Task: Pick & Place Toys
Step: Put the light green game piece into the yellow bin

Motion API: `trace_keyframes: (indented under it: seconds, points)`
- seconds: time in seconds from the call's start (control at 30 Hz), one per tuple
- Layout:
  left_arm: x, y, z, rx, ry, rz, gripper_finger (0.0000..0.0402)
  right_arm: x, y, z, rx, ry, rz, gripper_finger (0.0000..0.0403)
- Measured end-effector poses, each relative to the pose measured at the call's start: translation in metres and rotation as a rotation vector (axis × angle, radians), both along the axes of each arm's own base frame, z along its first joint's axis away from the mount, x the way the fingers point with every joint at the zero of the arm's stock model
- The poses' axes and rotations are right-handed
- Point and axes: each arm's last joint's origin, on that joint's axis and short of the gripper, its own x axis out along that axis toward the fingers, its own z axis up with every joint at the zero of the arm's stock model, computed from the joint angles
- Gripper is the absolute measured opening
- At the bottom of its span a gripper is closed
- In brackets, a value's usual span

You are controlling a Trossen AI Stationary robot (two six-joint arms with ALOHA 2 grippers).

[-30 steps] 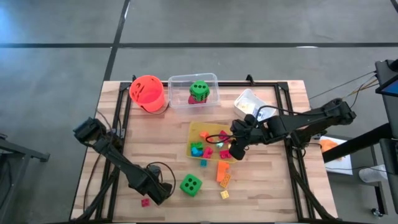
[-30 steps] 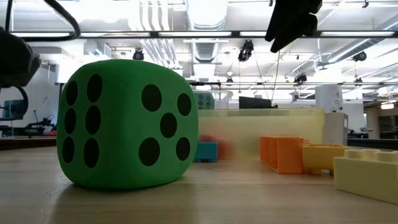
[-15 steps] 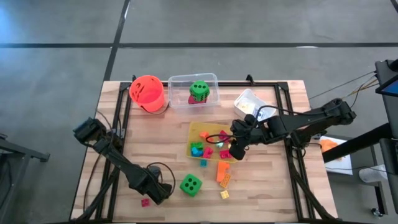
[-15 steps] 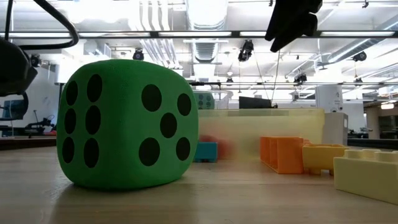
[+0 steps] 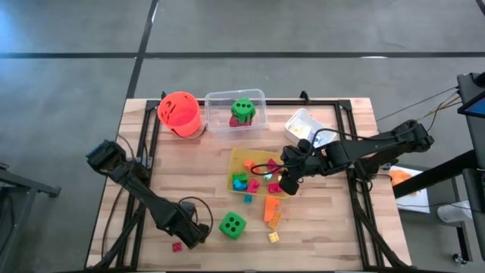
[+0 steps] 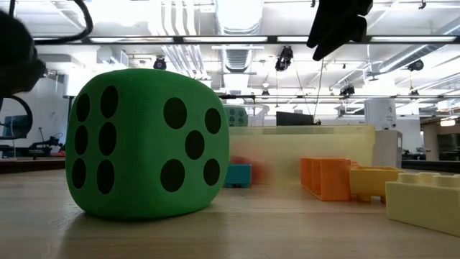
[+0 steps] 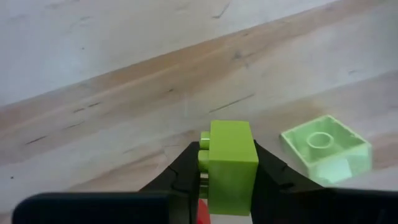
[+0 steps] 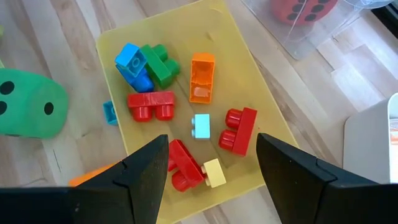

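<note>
Now the left tool [image 7: 227, 177] is squeezed tight on a lime green block [image 7: 231, 163], low near the front of the wooden surface [image 5: 204, 171], beside the green dice [image 5: 233, 225]. Over the yellow tray [image 8: 245, 67] of blocks, the right tool [image 8: 211, 163] hangs with its fingers apart, holding nothing.

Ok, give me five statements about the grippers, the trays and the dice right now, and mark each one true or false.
1. The left gripper is shut on a lime green block. True.
2. The right gripper hangs open above the yellow tray. True.
3. The orange bucket lies tipped over at the table's near edge. False: it stands at the far edge, beside the clear tray.
4. The green die on the bare table sits inside the yellow tray. False: it rests on the wood, outside that tray.
5. The yellow tray holds only red blocks. False: blue, green, orange and pale yellow ones lie there too.
</note>
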Motion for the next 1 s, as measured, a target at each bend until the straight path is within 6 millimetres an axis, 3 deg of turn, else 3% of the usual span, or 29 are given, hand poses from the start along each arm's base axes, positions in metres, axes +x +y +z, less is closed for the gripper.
trace_keyframes:
  seconds: [0.2, 0.33, 0.53, 0.83, 1.0]
  points:
    - [-0.001, 0.006, 0.02, 0.026, -0.11, -0.007, 0.0079, 0.0, 0.001, 0.0, 0.044, -0.009, -0.038, 0.0239]
    - [0.007, 0.023, 0.038, 0.102, -0.264, 0.069, 0.0079, 0.0, 0.001, 0.0, 0.09, -0.009, -0.055, 0.0239]
    - [0.029, 0.067, 0.062, 0.153, -0.408, 0.047, 0.0079, -0.001, 0.006, -0.001, 0.139, -0.003, -0.045, 0.0239]
    - [0.079, 0.146, 0.08, 0.251, -0.686, -0.109, 0.0079, -0.007, 0.02, 0.001, 0.175, -0.012, -0.023, 0.0239]
    - [0.086, 0.189, 0.082, 0.316, -0.703, -0.125, 0.0079, -0.009, 0.024, 0.003, 0.185, -0.022, -0.031, 0.0239]
